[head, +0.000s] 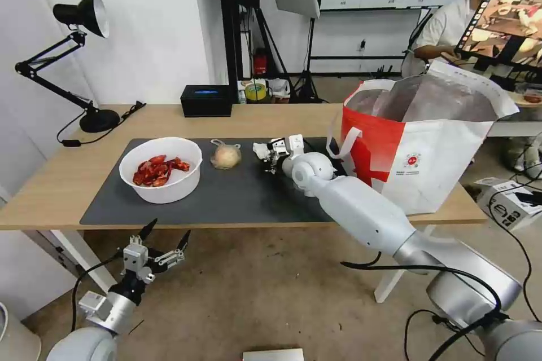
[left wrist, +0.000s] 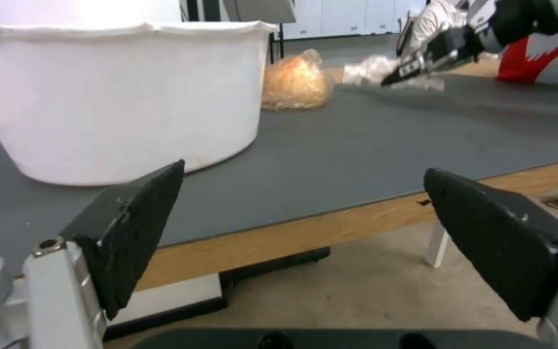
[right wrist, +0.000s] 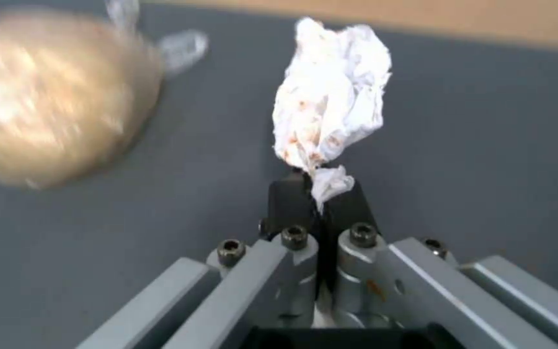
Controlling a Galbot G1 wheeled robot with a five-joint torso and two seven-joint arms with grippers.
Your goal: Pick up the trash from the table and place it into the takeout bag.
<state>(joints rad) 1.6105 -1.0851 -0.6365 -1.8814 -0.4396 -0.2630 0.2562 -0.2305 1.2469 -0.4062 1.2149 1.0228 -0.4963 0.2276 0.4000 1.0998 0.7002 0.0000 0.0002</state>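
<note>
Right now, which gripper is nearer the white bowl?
Left. The left gripper is open at the table's front edge, just in front of the white bowl. The right gripper is farther along the mat, past the knotted bag, shut on the tissue.

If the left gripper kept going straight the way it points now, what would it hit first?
Probably the white bowl. The open left gripper sits in front of the table's front edge, aimed level over the table top; the white bowl stands beyond, off toward one finger. Depth is uncertain.
</note>
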